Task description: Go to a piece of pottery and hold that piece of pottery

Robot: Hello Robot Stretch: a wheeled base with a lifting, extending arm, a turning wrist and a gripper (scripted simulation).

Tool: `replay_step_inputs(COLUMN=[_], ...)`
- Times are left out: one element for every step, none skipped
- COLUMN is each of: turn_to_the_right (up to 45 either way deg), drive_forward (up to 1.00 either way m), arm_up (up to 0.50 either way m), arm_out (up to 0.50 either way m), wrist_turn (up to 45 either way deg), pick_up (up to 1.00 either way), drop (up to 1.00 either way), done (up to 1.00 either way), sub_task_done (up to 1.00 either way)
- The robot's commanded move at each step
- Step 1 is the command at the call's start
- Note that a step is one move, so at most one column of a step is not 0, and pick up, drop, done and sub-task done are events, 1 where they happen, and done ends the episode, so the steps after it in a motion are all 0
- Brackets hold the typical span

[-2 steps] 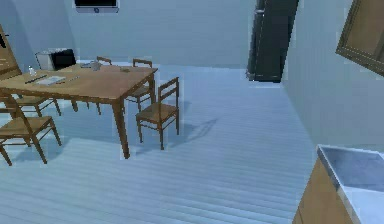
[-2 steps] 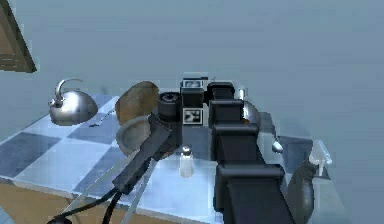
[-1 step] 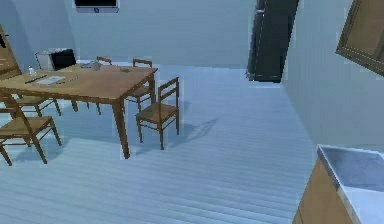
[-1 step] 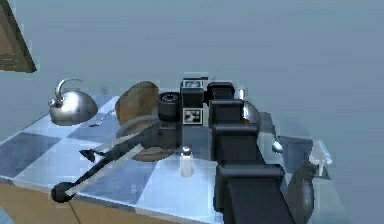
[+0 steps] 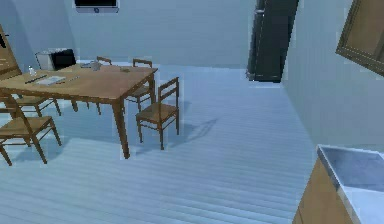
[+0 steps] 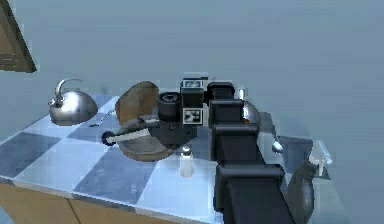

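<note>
In the arm side view a round brown piece of pottery (image 6: 138, 104), bowl-like and tilted, sits on or just above the grey tiled countertop (image 6: 60, 160). The dark arm (image 6: 235, 150) reaches out over the counter from the bottom edge. The gripper (image 6: 112, 135) lies across the front of the brown piece, its thin fingers (image 6: 135, 129) pointing left. I cannot tell whether it holds anything, since the pottery stands right at and behind the fingers.
On the counter a shiny metal kettle (image 6: 70, 105) stands left of the pottery, a small shaker (image 6: 186, 161) just in front, and dark cookware (image 6: 305, 185) at the right. The forward view shows a wooden dining table (image 5: 85, 82) with chairs (image 5: 160, 108), a dark fridge (image 5: 270, 40) and open floor.
</note>
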Motion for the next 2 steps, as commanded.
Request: replay_step_inputs(turn_to_the_right=[0.0,0.0], drive_forward=[0.0,0.0], arm_up=[0.0,-0.08], arm_out=[0.0,0.0], wrist_turn=[15.0,0.0], pick_up=[0.0,0.0], drop=[0.0,0.0], done=[0.0,0.0], sub_task_done=[0.0,0.0])
